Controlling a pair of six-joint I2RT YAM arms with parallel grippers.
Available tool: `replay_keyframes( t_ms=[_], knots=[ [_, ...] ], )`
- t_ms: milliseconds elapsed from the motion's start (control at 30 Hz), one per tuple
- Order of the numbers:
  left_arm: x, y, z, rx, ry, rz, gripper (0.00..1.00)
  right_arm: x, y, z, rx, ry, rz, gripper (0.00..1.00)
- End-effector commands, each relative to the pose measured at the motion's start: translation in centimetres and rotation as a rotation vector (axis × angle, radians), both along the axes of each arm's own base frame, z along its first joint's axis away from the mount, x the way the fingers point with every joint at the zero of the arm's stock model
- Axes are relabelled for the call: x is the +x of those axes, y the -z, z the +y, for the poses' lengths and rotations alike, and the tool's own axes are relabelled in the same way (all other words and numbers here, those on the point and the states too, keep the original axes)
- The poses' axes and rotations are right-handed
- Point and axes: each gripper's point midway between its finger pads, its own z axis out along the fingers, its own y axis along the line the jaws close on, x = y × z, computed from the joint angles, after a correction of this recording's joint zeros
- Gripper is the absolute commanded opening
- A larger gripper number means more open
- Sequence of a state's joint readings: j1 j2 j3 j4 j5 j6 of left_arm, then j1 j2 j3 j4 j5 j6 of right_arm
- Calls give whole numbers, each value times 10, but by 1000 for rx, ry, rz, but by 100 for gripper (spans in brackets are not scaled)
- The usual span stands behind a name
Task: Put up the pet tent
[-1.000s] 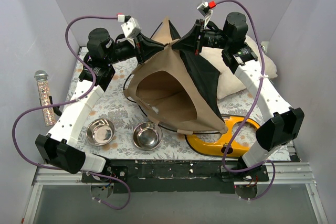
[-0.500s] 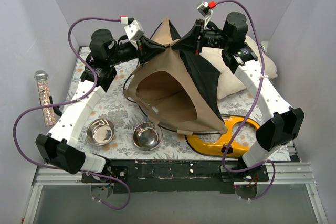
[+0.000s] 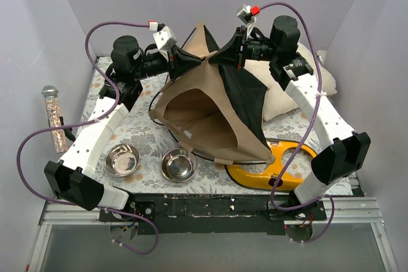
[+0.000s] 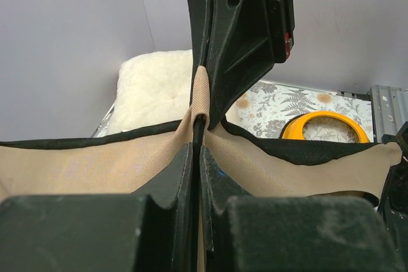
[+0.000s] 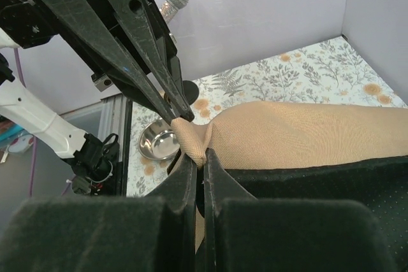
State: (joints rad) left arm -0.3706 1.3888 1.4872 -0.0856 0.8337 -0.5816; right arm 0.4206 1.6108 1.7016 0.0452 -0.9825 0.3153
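The pet tent (image 3: 210,119) stood in the middle of the desk (image 3: 150,135), on the flowered cloth, with its arched doorway turned toward the near left side and its black lining visible on the right flank. Both arms reached to the upper part of the tent from opposite sides. The left tool (image 4: 198,148) was clenched on a thin black rod at the mouth of a tan fabric sleeve near the top, and the right tool (image 5: 199,157) was clenched on the sleeve from the other side, so that the tips of the two tools were almost touching (in each wrist view the other tool's fingers were seen just beside its own). The thin black rod ran bare between the left jaws, with its end going into the sleeve. A tan flap rose above the place of the grip. Behind the tent on the right lay a cream cushion (image 3: 290,87). A yellow bowl stand (image 3: 284,160) lay at the near right, with the tent's corner resting over its left part. Two steel bowls (image 3: 122,159) sat side by side near the front edge, left of the stand.
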Motion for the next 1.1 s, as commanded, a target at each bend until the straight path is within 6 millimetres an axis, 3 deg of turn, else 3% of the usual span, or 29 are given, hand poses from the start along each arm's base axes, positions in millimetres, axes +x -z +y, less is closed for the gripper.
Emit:
replay_keyframes(
  t_ms=[0, 567, 667, 800, 900, 1000, 1067],
  knots=[
    [-1, 55, -3, 88, 28, 188, 0, -20, -37, 0, -14, -11, -181, 1],
    [-9, 65, 9, 125, -35, 213, 0, -20, 19, 20, -210, 0, -232, 1],
    [-12, 71, 18, 155, -68, 226, 9, -14, 28, 18, -246, 26, -242, 1],
    [-10, 83, 45, 213, -146, 241, 31, -11, 27, 15, -257, 51, -256, 1],
    [-9, 88, 63, 245, -193, 248, 39, -11, 24, 15, -251, 55, -264, 1],
    [-10, 86, 74, 251, -222, 247, 38, -11, 22, 15, -245, 52, -265, 1],
    [-14, 84, 78, 250, -223, 225, 27, -12, 20, 16, -243, 50, -269, 1]
  ],
)
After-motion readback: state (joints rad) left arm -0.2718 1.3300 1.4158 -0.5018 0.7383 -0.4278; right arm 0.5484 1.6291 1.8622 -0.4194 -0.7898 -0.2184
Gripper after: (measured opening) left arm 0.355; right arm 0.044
